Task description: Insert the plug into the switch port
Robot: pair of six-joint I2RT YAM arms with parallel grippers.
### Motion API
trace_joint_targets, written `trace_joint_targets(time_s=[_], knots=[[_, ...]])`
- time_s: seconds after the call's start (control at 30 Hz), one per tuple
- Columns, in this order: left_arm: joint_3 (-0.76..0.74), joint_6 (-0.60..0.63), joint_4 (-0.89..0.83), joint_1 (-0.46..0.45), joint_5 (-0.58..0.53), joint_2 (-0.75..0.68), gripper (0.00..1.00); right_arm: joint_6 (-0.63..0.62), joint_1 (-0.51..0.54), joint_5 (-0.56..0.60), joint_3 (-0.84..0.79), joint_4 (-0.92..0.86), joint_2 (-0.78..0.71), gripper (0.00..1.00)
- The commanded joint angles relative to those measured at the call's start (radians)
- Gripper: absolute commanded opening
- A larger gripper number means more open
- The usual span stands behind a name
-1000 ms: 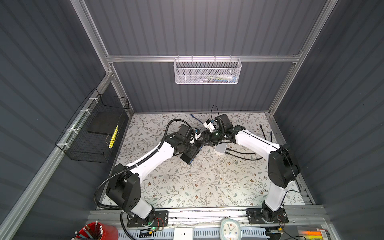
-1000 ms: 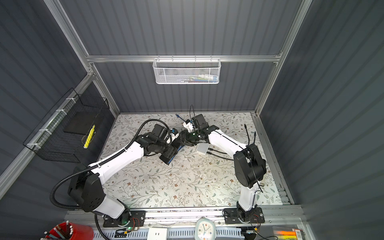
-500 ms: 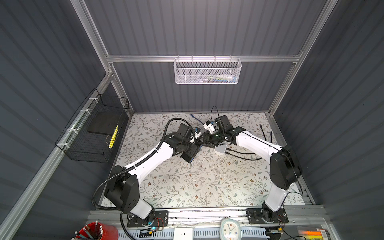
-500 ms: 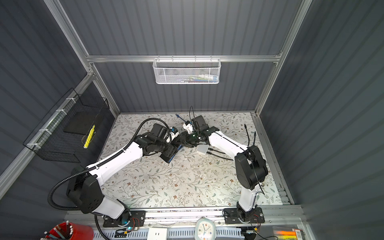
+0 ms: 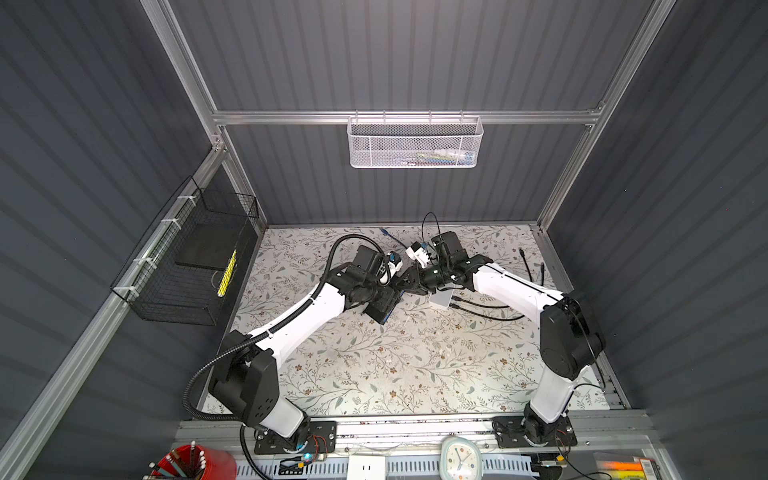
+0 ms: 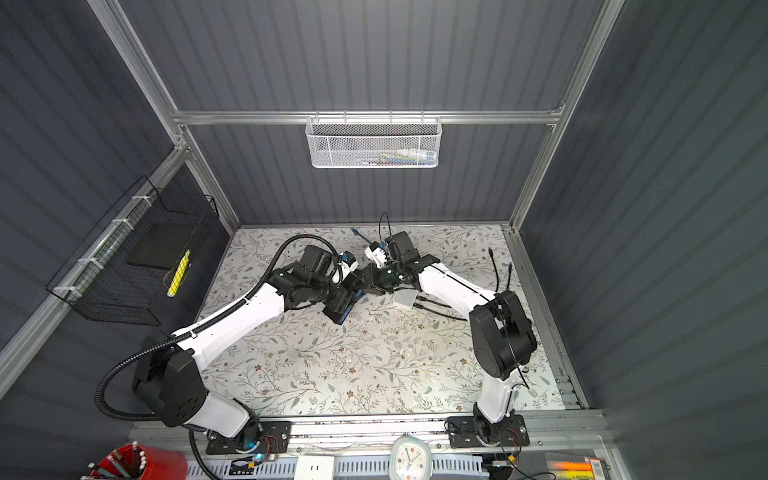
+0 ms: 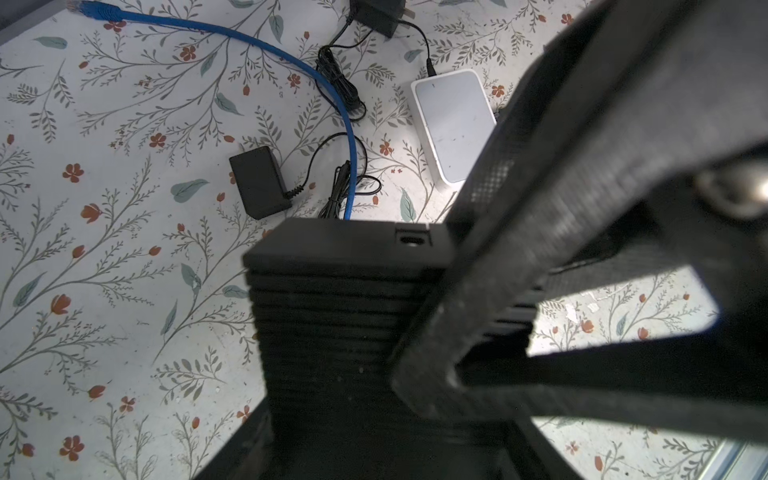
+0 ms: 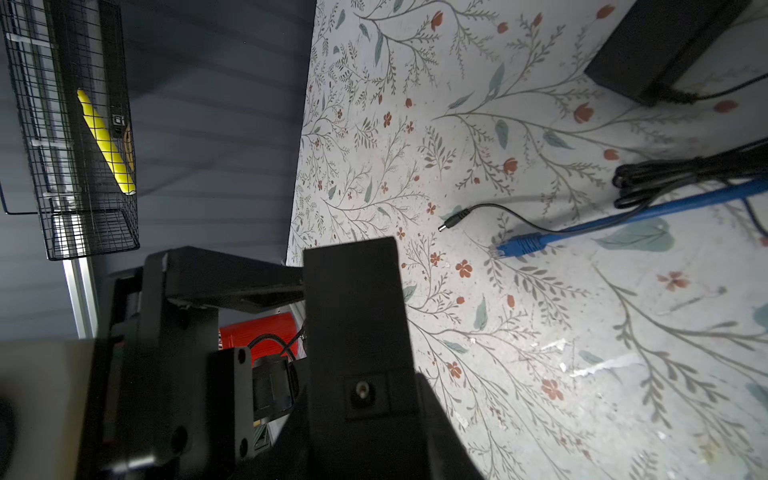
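Note:
The switch (image 5: 383,309), a black ribbed box, is tilted above the floral mat between both grippers. Its narrow end carries a round port (image 8: 362,389), also seen from the left wrist (image 7: 411,240). My left gripper (image 5: 376,297) has its jaws on either side of the switch (image 7: 345,299); it is too dark to tell whether they press on it. My right gripper (image 5: 405,281) is shut on the port end, one finger (image 7: 511,257) lying across the ribbed face. A loose black barrel plug (image 8: 451,222) and a blue cable's plug (image 8: 519,245) lie on the mat.
A white box (image 7: 455,129) with black cables lies beside the switch. Two black adapters (image 7: 259,183) (image 7: 378,14) and coiled black cable (image 7: 338,87) lie behind it. A black wire basket (image 5: 187,266) hangs on the left wall and a white one (image 5: 415,143) at the back.
My right gripper has stayed at the switch's end and its jaws have narrowed around it. The left arm and the switch have hardly moved.

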Motion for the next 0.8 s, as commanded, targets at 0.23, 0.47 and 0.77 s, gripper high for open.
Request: trace_joint_targets(time_s=[0.23, 0.47, 0.77], knots=[[-0.031, -0.184, 0.102, 0.068, -0.032, -0.168, 1.0, 0.136, -0.111, 0.063, -0.169, 0.227, -0.203, 0.0], [-0.077, -0.527, 0.241, 0.175, 0.227, -0.185, 1.0, 0.279, -0.154, 0.163, -0.406, 0.587, -0.378, 0.0], [-0.252, -0.894, 0.619, 0.175, 0.296, -0.228, 1.0, 0.486, -0.131, 0.44, -0.584, 1.056, -0.432, 0.0]])
